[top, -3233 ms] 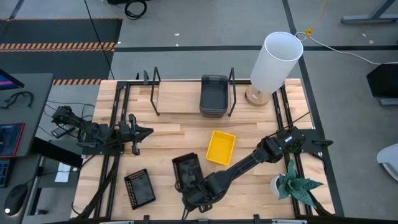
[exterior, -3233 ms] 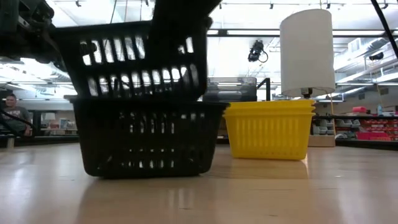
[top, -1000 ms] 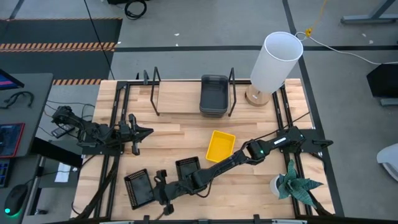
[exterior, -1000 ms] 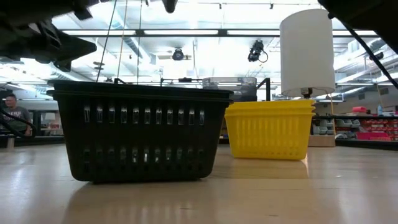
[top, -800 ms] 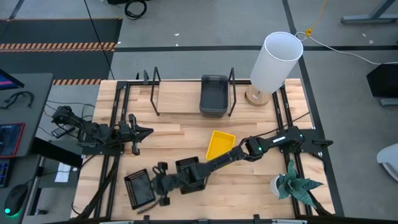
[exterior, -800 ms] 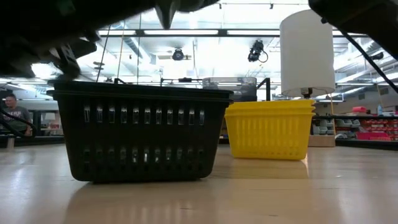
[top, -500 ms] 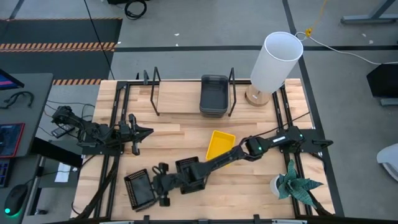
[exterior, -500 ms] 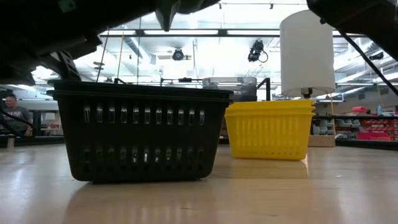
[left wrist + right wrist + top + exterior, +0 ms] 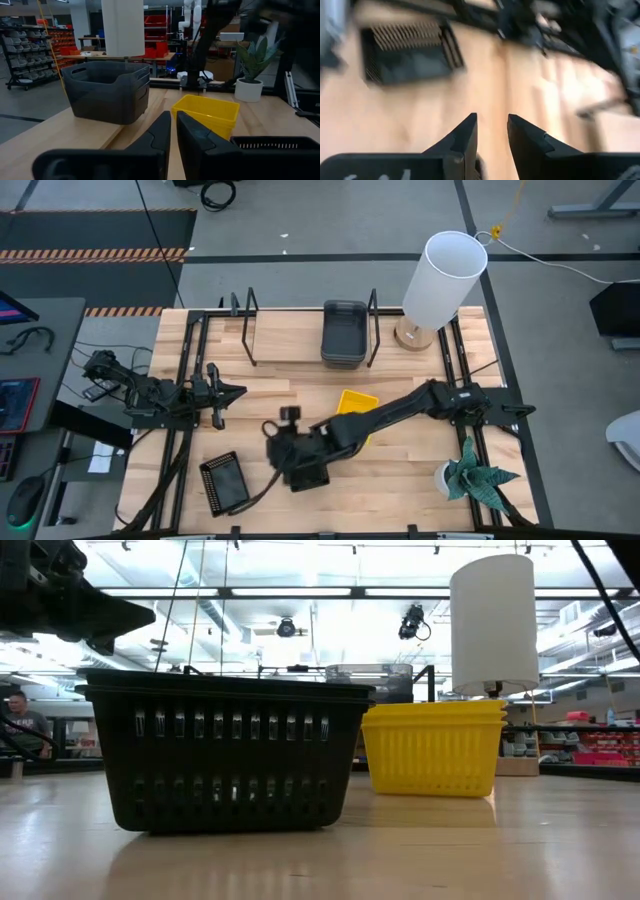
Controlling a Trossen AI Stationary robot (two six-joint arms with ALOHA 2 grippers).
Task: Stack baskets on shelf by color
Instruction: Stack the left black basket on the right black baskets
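**Right gripper empty above the table's middle**

Right gripper (image 9: 272,442) hangs over bare planks between the two black baskets, its fingers (image 9: 465,134) slightly parted with nothing between them. Its long arm (image 9: 400,408) reaches in from the right edge and crosses over the yellow basket (image 9: 355,402), hiding most of it from above.

Largest of the surroundings is the plank table (image 9: 270,395), then the white lamp shade (image 9: 444,278) at the back right corner. The shelf (image 9: 290,340) lies along the back edge between its two wire frames, with a dark grey basket (image 9: 343,332) on its right end. One black basket (image 9: 307,462) lies partly beneath the right arm, just beside the yellow one; another black basket (image 9: 224,482) sits apart near the front left. A small potted plant (image 9: 468,473) stands at the right front.

Left gripper (image 9: 225,392) waits at the table's left side, fingers (image 9: 159,132) nearly together and empty.
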